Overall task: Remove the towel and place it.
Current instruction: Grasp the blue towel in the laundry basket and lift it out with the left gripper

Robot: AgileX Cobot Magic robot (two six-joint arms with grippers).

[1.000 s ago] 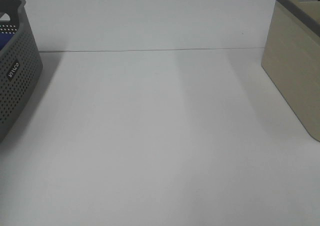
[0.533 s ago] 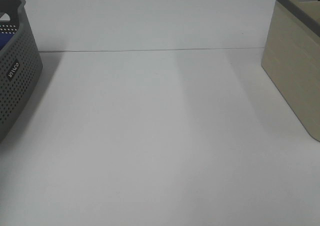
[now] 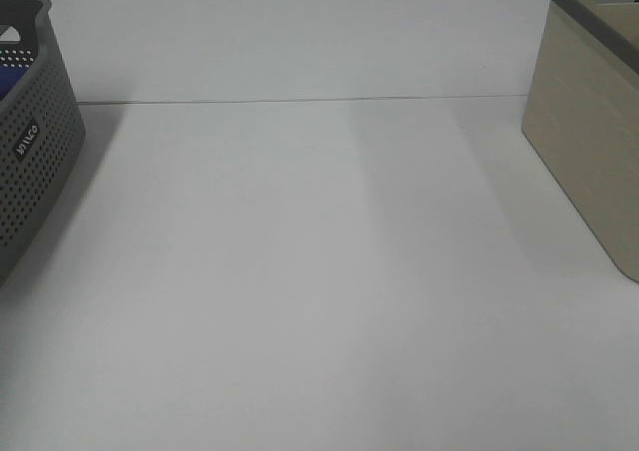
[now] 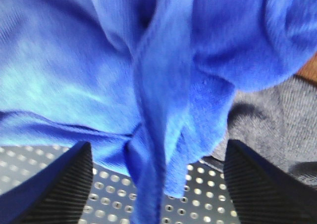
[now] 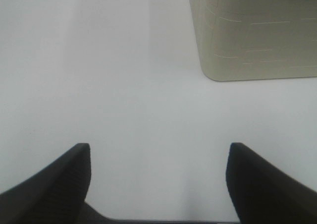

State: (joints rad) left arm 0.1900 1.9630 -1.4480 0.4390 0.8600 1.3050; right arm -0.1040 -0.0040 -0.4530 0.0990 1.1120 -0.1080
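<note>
The towel [image 4: 148,85], a royal-blue plush cloth, lies crumpled in the dark grey perforated basket [image 3: 35,152] at the table's left edge. Only a sliver of blue towel [image 3: 8,77] shows over the rim in the exterior high view. My left gripper [image 4: 156,184] is down inside the basket. Its fingers [image 4: 59,184] stand wide apart on either side of a hanging fold of the towel, not pressing it. My right gripper [image 5: 158,184] hovers open over bare white table with nothing between its fingers. Neither arm shows in the exterior high view.
A beige basket [image 3: 589,142] with a grey rim stands at the table's right edge, and its corner shows as the beige basket [image 5: 252,30] ahead of my right gripper. A grey knitted cloth [image 4: 277,120] lies beside the towel on the basket's perforated floor [image 4: 208,204].
</note>
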